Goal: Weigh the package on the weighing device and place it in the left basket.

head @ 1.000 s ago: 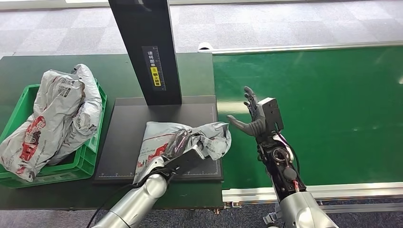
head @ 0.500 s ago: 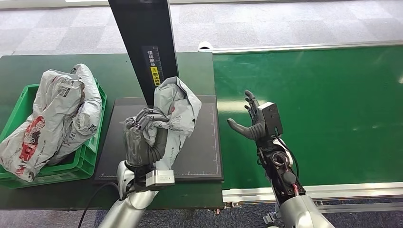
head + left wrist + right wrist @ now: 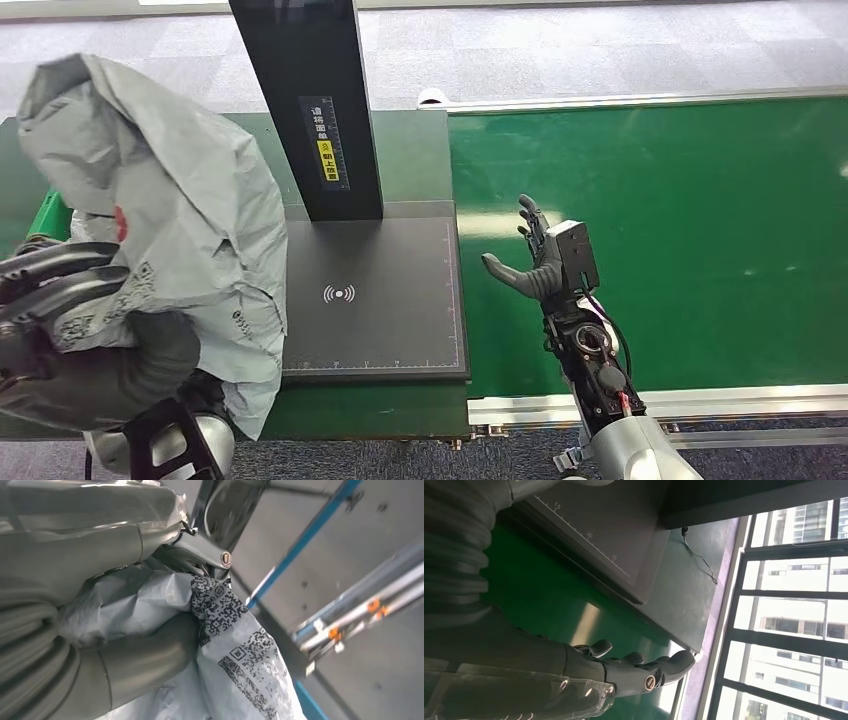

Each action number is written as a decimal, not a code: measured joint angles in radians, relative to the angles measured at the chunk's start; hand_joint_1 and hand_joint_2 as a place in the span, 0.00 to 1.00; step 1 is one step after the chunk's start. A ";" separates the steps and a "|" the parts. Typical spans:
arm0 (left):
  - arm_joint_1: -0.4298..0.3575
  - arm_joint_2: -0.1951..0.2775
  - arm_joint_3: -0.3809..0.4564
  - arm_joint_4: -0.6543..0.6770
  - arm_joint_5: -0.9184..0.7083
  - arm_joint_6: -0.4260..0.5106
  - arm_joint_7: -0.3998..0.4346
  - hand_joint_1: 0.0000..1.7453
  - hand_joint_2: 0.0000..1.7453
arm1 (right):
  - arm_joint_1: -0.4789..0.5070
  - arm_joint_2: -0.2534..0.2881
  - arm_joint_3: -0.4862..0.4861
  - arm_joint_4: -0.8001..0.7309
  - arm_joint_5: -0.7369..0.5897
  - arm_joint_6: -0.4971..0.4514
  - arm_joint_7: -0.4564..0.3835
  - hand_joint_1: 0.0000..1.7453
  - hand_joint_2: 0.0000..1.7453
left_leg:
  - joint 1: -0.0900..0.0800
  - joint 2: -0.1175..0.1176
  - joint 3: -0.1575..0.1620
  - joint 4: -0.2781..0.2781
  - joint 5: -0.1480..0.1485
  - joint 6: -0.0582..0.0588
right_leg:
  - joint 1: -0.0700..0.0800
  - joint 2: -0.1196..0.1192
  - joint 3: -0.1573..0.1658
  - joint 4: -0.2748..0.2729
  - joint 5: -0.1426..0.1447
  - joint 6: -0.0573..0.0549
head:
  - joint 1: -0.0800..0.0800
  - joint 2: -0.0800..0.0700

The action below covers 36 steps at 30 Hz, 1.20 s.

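My left hand [image 3: 70, 330] grips a crumpled grey package [image 3: 170, 200] and holds it high at the left, close to the head camera, where it covers most of the green basket [image 3: 45, 215]. The left wrist view shows the same package [image 3: 235, 650], printed with black codes, pressed between the thumb and fingers [image 3: 145, 660]. The black weighing plate [image 3: 370, 300] lies bare with a white signal mark at its middle. My right hand [image 3: 535, 262] hovers open over the green conveyor belt [image 3: 680, 230], just right of the plate, fingers spread [image 3: 644, 672].
A black post [image 3: 310, 100] with a yellow label rises at the back of the weighing plate. The plate's edge and ruler marks [image 3: 589, 545] run close to my right hand. A metal rail [image 3: 660, 402] borders the belt's near side.
My left hand has lifted the package off the weighing plate and swung it up and left toward the basket. The plate now lies bare. The right hand has barely moved.
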 joint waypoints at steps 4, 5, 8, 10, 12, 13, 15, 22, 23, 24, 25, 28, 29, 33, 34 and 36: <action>-0.014 -0.008 0.099 -0.079 -0.055 0.000 0.000 1.00 1.00 | -0.002 0.003 0.002 0.000 0.005 0.001 -0.001 0.00 1.00 | 0.000 0.000 0.000 0.000 0.000 0.000 | 0.000 0.000 0.000 0.000 0.000 0.000 | 0.000 0.000; -0.024 -0.009 0.139 -0.094 -0.065 0.000 0.000 1.00 1.00 | -0.002 0.003 0.004 0.000 0.007 0.002 -0.001 0.00 1.00 | 0.000 0.000 0.000 0.000 0.000 0.000 | 0.000 0.000 0.000 0.000 0.000 0.000 | 0.000 0.000; -0.062 -0.007 0.281 -0.112 -0.078 0.000 0.000 1.00 1.00 | -0.001 0.004 0.010 -0.001 0.017 0.006 -0.001 0.00 1.00 | 0.000 0.000 0.000 0.000 0.000 0.000 | 0.000 0.000 0.000 0.000 0.000 0.000 | 0.000 0.000; -0.092 0.002 0.395 -0.103 -0.059 0.000 0.000 1.00 1.00 | 0.000 0.004 0.013 -0.001 0.021 0.006 -0.001 0.00 1.00 | 0.000 0.000 0.001 0.000 0.000 0.000 | 0.000 0.000 0.000 0.000 0.000 0.000 | 0.000 0.000; -0.125 0.023 0.505 -0.076 0.003 0.000 0.000 1.00 1.00 | 0.002 0.003 0.015 -0.003 0.022 0.006 -0.001 0.00 1.00 | 0.000 0.000 0.001 0.000 0.001 -0.001 | 0.001 0.000 0.000 0.000 0.000 0.000 | 0.000 0.000; -0.141 0.036 0.553 -0.057 0.037 -0.001 0.001 1.00 1.00 | 0.005 0.003 0.015 -0.006 0.022 0.005 -0.001 0.00 1.00 | 0.001 0.000 0.001 0.000 0.001 -0.001 | 0.001 0.000 0.000 0.000 0.000 0.000 | 0.000 0.000; -0.174 0.067 0.646 -0.008 0.073 -0.001 0.002 1.00 1.00 | 0.011 0.002 0.015 -0.014 0.022 0.003 -0.002 0.00 1.00 | 0.001 0.000 0.001 0.000 0.001 -0.001 | 0.001 0.000 0.000 0.000 0.000 0.000 | 0.000 0.000; -0.277 0.199 0.928 0.194 -0.165 -0.001 0.002 1.00 1.00 | 0.023 -0.003 0.017 -0.033 0.011 -0.008 -0.004 0.00 1.00 | 0.001 0.002 0.001 0.000 0.001 -0.001 | 0.001 0.001 0.000 0.001 0.000 -0.001 | 0.000 0.000; -0.291 0.217 0.964 0.226 -0.221 -0.001 0.002 1.00 1.00 | 0.023 -0.004 0.018 -0.033 0.008 -0.010 -0.005 0.00 1.00 | 0.001 0.002 0.001 0.000 0.001 -0.001 | 0.001 0.001 0.000 0.001 0.000 -0.001 | 0.000 0.000; -0.303 0.233 0.998 0.259 -0.271 -0.001 0.002 1.00 1.00 | 0.023 -0.004 0.019 -0.034 0.006 -0.011 -0.006 0.00 1.00 | 0.001 0.002 0.001 0.000 0.001 -0.001 | 0.001 0.001 0.000 0.001 0.000 -0.001 | 0.000 0.000; -0.316 0.248 1.030 0.291 -0.312 -0.001 0.002 1.00 1.00 | 0.023 -0.004 0.020 -0.035 0.003 -0.013 -0.008 0.00 1.00 | 0.001 0.002 0.001 0.000 0.001 -0.001 | 0.001 0.001 0.000 0.001 0.000 -0.001 | 0.000 0.000; -0.352 0.283 1.110 0.383 -0.422 -0.001 0.004 1.00 1.00 | 0.023 -0.004 0.022 -0.037 -0.004 -0.015 -0.012 0.00 1.00 | 0.001 0.001 0.001 0.000 0.001 -0.001 | 0.001 0.001 0.000 0.001 0.000 -0.001 | 0.000 0.000; -0.364 0.291 1.131 0.414 -0.465 -0.001 0.012 1.00 1.00 | 0.022 -0.004 0.024 -0.037 -0.006 -0.015 -0.012 0.00 1.00 | 0.001 0.001 0.001 0.000 0.001 -0.001 | 0.001 0.001 0.000 0.001 0.000 -0.001 | 0.000 0.000; -0.384 0.338 1.146 0.557 -0.620 -0.001 0.198 1.00 1.00 | 0.006 0.001 0.039 -0.035 -0.017 -0.004 -0.012 0.00 1.00 | 0.001 0.002 0.001 0.000 0.001 -0.001 | 0.001 0.002 0.000 0.001 0.000 -0.001 | 0.000 0.000; -0.383 0.354 1.128 0.594 -0.628 -0.001 0.267 1.00 1.00 | -0.002 0.003 0.042 -0.033 -0.018 0.001 -0.012 0.00 1.00 | 0.001 0.002 0.001 0.000 0.001 -0.001 | 0.001 0.002 0.000 0.001 0.000 -0.001 | 0.000 0.000; -0.380 0.386 1.075 0.662 -0.629 -0.001 0.349 1.00 1.00 | -0.020 0.008 0.048 -0.024 -0.018 0.007 -0.012 0.00 1.00 | 0.001 0.001 0.001 0.000 0.001 -0.001 | 0.001 0.001 0.000 0.001 0.000 -0.001 | 0.001 0.000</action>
